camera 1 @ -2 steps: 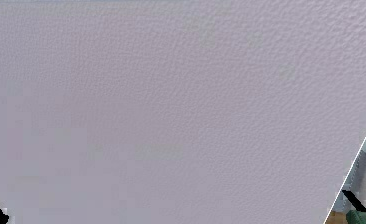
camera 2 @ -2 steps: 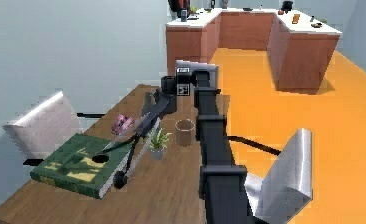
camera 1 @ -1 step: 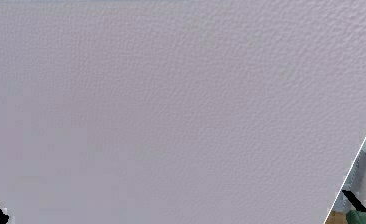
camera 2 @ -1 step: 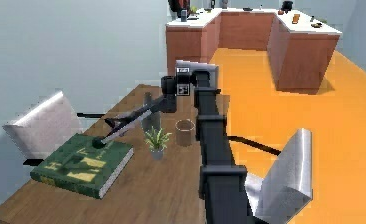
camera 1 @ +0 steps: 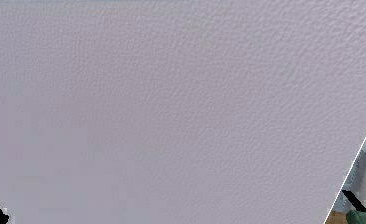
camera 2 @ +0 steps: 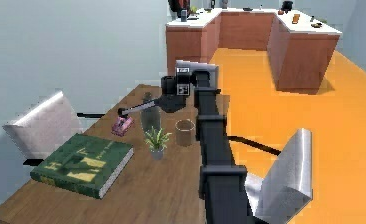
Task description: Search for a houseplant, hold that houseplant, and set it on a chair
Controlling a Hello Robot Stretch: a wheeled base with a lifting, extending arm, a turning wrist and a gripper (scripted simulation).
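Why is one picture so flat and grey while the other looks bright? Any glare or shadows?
Forward view: a pale chair back, evenly lit, with a faint grainy texture and no glare. Arm side view: soft, even light, with the orange floor brightest and the wooden table duller. There is no hard shadow by the houseplant, and the arm reads darkest.

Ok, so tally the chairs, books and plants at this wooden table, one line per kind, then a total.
Chairs: 3
Book: 1
Houseplant: 1
Total: 5
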